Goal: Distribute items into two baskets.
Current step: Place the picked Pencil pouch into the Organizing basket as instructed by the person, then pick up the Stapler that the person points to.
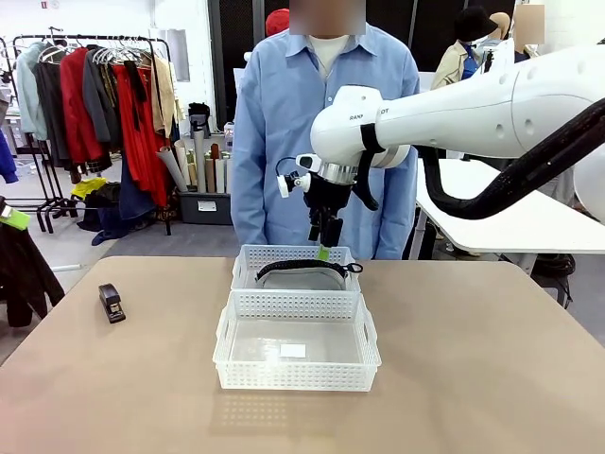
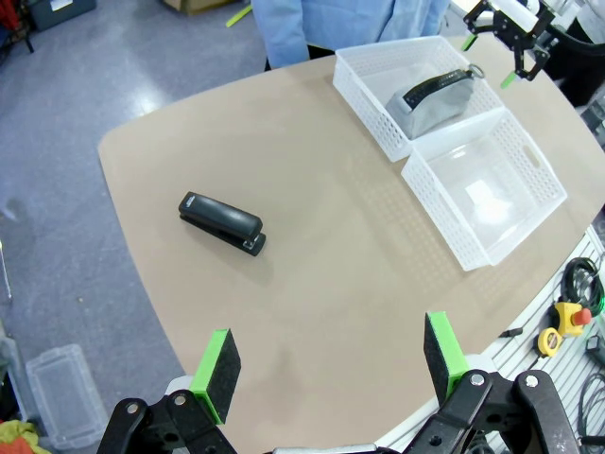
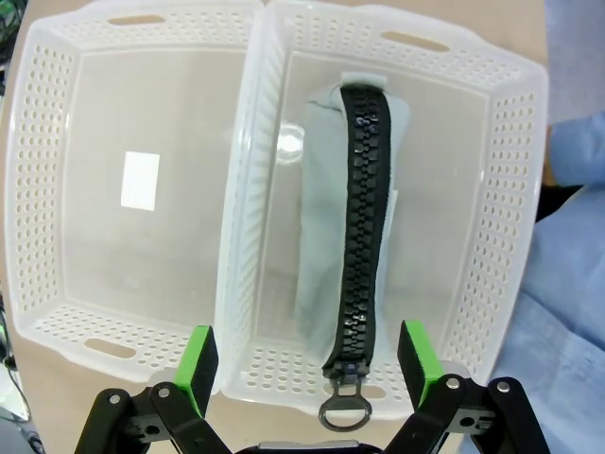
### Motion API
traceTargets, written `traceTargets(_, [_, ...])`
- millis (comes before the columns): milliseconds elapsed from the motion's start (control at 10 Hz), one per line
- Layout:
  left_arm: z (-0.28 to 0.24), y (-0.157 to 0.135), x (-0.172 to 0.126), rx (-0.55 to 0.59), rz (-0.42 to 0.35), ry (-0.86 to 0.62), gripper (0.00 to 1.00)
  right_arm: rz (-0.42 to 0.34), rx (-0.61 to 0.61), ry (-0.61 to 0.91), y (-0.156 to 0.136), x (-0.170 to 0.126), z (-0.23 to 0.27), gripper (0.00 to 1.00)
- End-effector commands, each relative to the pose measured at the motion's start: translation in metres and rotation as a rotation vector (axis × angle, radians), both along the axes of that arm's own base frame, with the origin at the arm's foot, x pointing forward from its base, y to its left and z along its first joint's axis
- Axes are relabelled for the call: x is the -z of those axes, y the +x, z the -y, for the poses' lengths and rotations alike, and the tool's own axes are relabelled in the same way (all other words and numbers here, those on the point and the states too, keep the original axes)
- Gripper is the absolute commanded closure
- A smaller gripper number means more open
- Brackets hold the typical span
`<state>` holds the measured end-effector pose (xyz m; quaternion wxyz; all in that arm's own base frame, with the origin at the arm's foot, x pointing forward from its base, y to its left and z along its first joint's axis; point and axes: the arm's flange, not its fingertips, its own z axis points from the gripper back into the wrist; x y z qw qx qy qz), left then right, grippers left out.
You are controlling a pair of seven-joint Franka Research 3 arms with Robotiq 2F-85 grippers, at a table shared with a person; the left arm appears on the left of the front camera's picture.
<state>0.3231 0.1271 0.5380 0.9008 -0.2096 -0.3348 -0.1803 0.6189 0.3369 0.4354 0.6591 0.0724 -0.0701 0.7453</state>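
– Tan tabletop [image 1: 492,359], matte and smooth, with a clothes rack [image 1: 104,66] seen way at the back and a person in a blue shirt [image 1: 284,123] stood at the far side. Can it be told where the waist bag [image 3: 317,246] sits relative to the right gripper [image 3: 307,359]?

– Yep, easily. That gripper is held above the far basket [image 3: 515,189], fingers spread wide and nothing pinched between them. The waist bag is laid straight below it inside that basket. Soft grey fabric, with a chunky black zipper [image 3: 364,208] run along the top and a ring pull [image 3: 341,412] at the end nearest the fingers. No contact can be made out.

– And the other basket?

– The labelled basket [image 3: 38,189] is parked just beside it, off one finger's side, long rims apparently touching. Both are moulded in white plastic: rectangular, perforated walls, slot handles. A small white label [image 3: 140,180] is stuck on its floor.

– Stapler?

– The stapler [image 2: 222,222] is found lying flat on bare table, ahead of the left gripper [image 2: 329,364] and well apart from it, towards one finger's side. Small, black, hard-looking, wedge shaped. That gripper is released too, green pads [image 2: 216,374] held wide apart.
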Motion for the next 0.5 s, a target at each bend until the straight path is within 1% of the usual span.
traceTargets(0, [0.0002, -0.0006, -0.0009, 0.003, 0.003, -0.003, 0.00, 0.011, 0.004, 0.005, 0.0021, -0.0021, -0.0008, 0.00])
traceTargets(400, [0.0002, -0.0006, -0.0009, 0.003, 0.003, -0.003, 0.00, 0.011, 0.004, 0.005, 0.0021, -0.0021, -0.0008, 0.00])
